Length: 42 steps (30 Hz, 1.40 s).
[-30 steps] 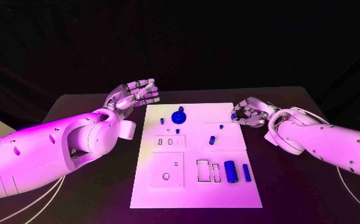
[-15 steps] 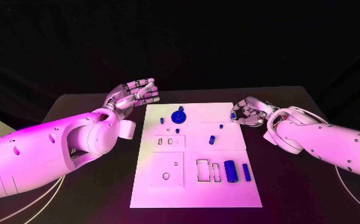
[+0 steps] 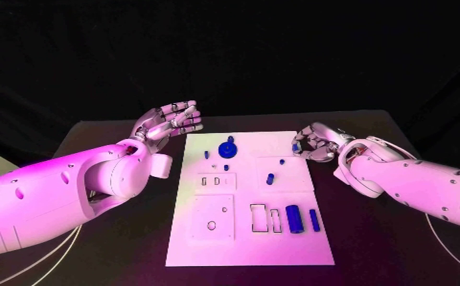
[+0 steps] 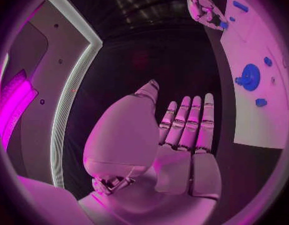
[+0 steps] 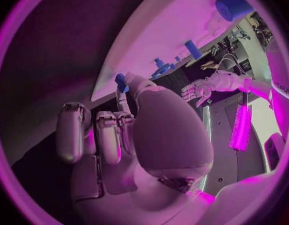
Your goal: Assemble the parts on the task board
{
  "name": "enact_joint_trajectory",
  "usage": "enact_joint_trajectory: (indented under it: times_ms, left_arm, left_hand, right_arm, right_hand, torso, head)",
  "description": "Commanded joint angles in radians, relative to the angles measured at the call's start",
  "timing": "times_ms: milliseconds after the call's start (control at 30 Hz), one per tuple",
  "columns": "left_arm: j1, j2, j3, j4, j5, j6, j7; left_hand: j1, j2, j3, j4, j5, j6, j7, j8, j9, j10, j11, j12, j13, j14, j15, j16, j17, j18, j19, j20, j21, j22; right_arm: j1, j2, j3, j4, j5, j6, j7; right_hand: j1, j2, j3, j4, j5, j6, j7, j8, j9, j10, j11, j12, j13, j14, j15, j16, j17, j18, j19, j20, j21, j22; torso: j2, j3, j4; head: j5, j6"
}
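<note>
Black table (image 3: 383, 246); right hand (image 3: 314, 142) slightly nearer task board (image 3: 251, 239).

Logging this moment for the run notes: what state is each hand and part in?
left hand: open, fingers apart, beside the task board.
right hand: pinches a small blue part at the board's edge.
round blue part: on the board.
blue cylinder: lying on the board.

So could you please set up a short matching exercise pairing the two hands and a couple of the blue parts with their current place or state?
Things:
1. left hand
2. right hand
3. blue disc
4. blue cylinder

States:
A. lies at the task board's near right
B. open, beside the board's far left corner
C. pinches a small blue part
D. sits at the board's far end

Pairs: 1-B, 2-C, 3-D, 4-A
</note>
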State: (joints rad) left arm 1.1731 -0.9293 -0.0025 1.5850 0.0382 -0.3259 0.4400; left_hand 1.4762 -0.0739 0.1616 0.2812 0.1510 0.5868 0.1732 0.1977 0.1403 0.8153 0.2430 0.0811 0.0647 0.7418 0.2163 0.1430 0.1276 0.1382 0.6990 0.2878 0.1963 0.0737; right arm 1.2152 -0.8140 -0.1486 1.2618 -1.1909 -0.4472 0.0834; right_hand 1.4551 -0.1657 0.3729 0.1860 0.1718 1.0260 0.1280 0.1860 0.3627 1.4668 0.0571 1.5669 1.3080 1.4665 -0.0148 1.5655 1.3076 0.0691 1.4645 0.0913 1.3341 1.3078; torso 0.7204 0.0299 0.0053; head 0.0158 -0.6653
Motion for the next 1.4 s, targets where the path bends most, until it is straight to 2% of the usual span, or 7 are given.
enact_joint_trajectory:
  times_ms: [33, 367, 667, 900, 967, 1200, 1400]
  left_arm:
    - [0.000, 0.000, 0.001, -0.002, -0.005, 0.014, 0.008]
    - [0.001, -0.001, 0.001, -0.007, -0.005, 0.012, 0.005]
    - [0.001, 0.003, 0.001, -0.009, -0.005, 0.012, 0.002]
    - [0.001, 0.013, 0.000, -0.014, -0.005, 0.014, -0.001]
    - [0.001, 0.014, 0.000, -0.014, -0.005, 0.014, -0.001]
    - [0.001, 0.016, 0.000, -0.011, -0.005, 0.014, -0.002]
    - [0.001, 0.018, 0.000, -0.007, -0.005, 0.015, -0.003]
  left_hand:
    - [0.004, 0.009, 0.001, -0.005, -0.004, 0.007, 0.108, 0.004, 0.001, 0.008, -0.001, 0.006, 0.001, 0.002, 0.000, 0.004, 0.001, 0.011, 0.006, 0.002, 0.005, 0.001]
    - [0.005, 0.009, 0.001, -0.006, -0.004, 0.010, 0.107, 0.005, 0.002, 0.009, -0.001, 0.007, 0.001, 0.002, 0.000, 0.004, 0.001, 0.011, 0.007, 0.002, 0.005, 0.001]
    - [0.005, 0.010, 0.001, -0.006, -0.004, 0.013, 0.107, 0.006, 0.003, 0.010, -0.001, 0.007, 0.001, 0.001, 0.000, 0.004, 0.001, 0.011, 0.007, 0.002, 0.005, 0.001]
    - [0.006, 0.010, 0.002, -0.006, -0.004, 0.014, 0.106, 0.007, 0.003, 0.011, -0.001, 0.007, 0.001, 0.001, 0.000, 0.004, 0.001, 0.011, 0.007, 0.002, 0.005, 0.001]
    - [0.006, 0.010, 0.002, -0.006, -0.004, 0.014, 0.106, 0.007, 0.003, 0.011, -0.001, 0.007, 0.001, 0.001, 0.000, 0.004, 0.001, 0.011, 0.007, 0.002, 0.005, 0.001]
    - [0.006, 0.010, 0.002, -0.006, -0.004, 0.014, 0.106, 0.007, 0.003, 0.012, -0.002, 0.008, 0.001, 0.001, -0.001, 0.004, 0.002, 0.011, 0.007, 0.002, 0.005, 0.001]
    - [0.006, 0.010, 0.002, -0.006, -0.004, 0.014, 0.106, 0.007, 0.003, 0.012, -0.002, 0.008, 0.001, 0.001, -0.001, 0.004, 0.002, 0.011, 0.007, 0.002, 0.005, 0.001]
  right_arm:
    - [0.004, -0.006, 0.003, 0.031, -0.033, -0.069, -0.038]
    - [0.041, -0.007, 0.007, 0.158, -0.078, -0.113, -0.146]
    - [0.048, 0.070, 0.007, 0.260, -0.113, -0.116, -0.287]
    - [0.031, 0.148, 0.005, 0.298, -0.139, -0.092, -0.352]
    - [0.025, 0.163, 0.005, 0.302, -0.148, -0.087, -0.360]
    - [-0.005, 0.228, -0.001, 0.289, -0.181, -0.075, -0.382]
    - [-0.032, 0.266, -0.006, 0.263, -0.202, -0.068, -0.387]
  right_hand:
    - [-0.004, 0.006, 0.006, -0.001, 0.006, 0.010, -0.001, 0.006, 0.000, 0.104, -0.009, 0.004, 0.263, 0.104, -0.006, 0.005, 0.263, -0.014, 0.005, -0.007, 0.006, 0.077]
    - [-0.026, -0.001, 0.013, 0.005, 0.020, 0.007, -0.003, 0.009, 0.002, 0.104, -0.011, 0.004, 0.263, 0.104, -0.008, 0.005, 0.263, -0.012, 0.001, -0.010, -0.005, 0.069]
    - [-0.051, 0.007, 0.025, 0.018, 0.020, -0.002, -0.002, 0.008, 0.003, 0.104, -0.011, 0.004, 0.263, 0.104, -0.009, 0.005, 0.263, -0.011, -0.002, -0.011, -0.014, 0.064]
    - [-0.055, 0.008, 0.027, 0.020, 0.023, -0.002, -0.002, 0.009, 0.003, 0.104, -0.011, 0.004, 0.263, 0.104, -0.009, 0.005, 0.263, -0.011, -0.002, -0.011, -0.015, 0.064]
    - [-0.055, 0.008, 0.027, 0.020, 0.023, -0.002, -0.002, 0.009, 0.003, 0.104, -0.011, 0.004, 0.263, 0.104, -0.009, 0.005, 0.263, -0.011, -0.002, -0.011, -0.015, 0.064]
    - [-0.056, 0.009, 0.028, 0.020, 0.025, -0.002, -0.003, 0.010, 0.004, 0.104, -0.011, 0.004, 0.263, 0.104, -0.009, 0.005, 0.263, -0.010, -0.003, -0.011, -0.016, 0.063]
    - [-0.058, 0.009, 0.028, 0.021, 0.027, -0.002, -0.003, 0.010, 0.004, 0.104, -0.011, 0.004, 0.263, 0.104, -0.009, 0.005, 0.263, -0.009, -0.004, -0.011, -0.020, 0.060]
  torso:
    - [-0.002, -0.0016, 0.0000]
    - [-0.006, -0.0044, -0.0023]
    - [-0.010, -0.0110, -0.0035]
    - [-0.012, -0.0170, -0.0014]
    - [-0.012, -0.0152, -0.0022]
    - [-0.011, -0.0159, -0.0011]
    - [-0.009, -0.0135, 0.0008]
  head:
    - [0.000, -0.002]
    - [0.004, 0.002]
    - [0.019, -0.002]
    - [0.040, -0.010]
    - [0.044, -0.012]
    - [0.045, -0.016]
    - [0.047, -0.023]
